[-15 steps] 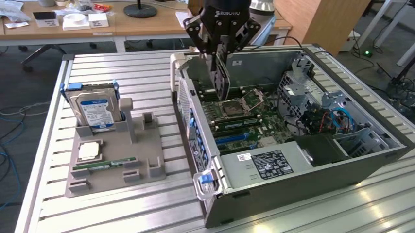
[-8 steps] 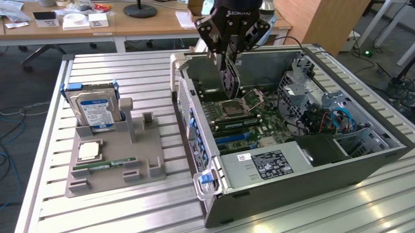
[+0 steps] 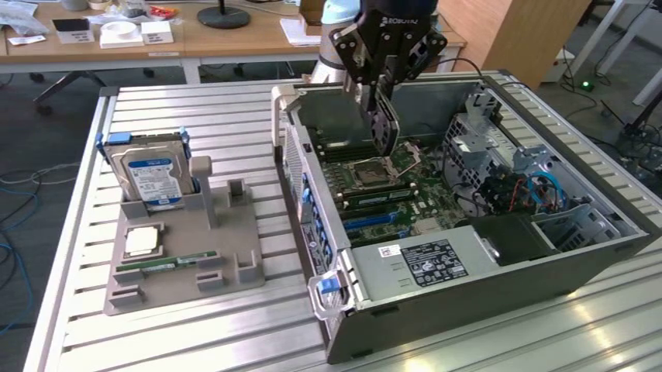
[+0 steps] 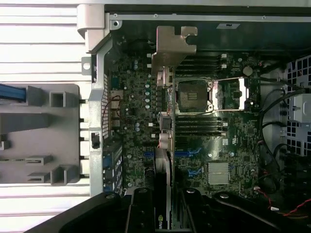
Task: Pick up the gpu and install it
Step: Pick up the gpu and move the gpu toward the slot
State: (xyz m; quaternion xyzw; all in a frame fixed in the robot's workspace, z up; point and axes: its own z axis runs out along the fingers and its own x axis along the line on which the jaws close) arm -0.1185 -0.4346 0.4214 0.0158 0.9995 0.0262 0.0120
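Desk [image 3: 186, 341]: slatted metal. Open computer case [image 3: 466, 298], on its side near the desk's edge at the exterior view's right, motherboard [image 3: 377, 205] exposed for access. My tool [image 3: 385, 87] is clamped narrow on the gpu [image 3: 386, 128], which hangs edge-on above the motherboard with its bracket [image 4: 171, 46] at the far end.

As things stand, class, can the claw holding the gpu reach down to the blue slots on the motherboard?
Probably yes: the case lies open, and nothing stands between the gpu and the blue slots.
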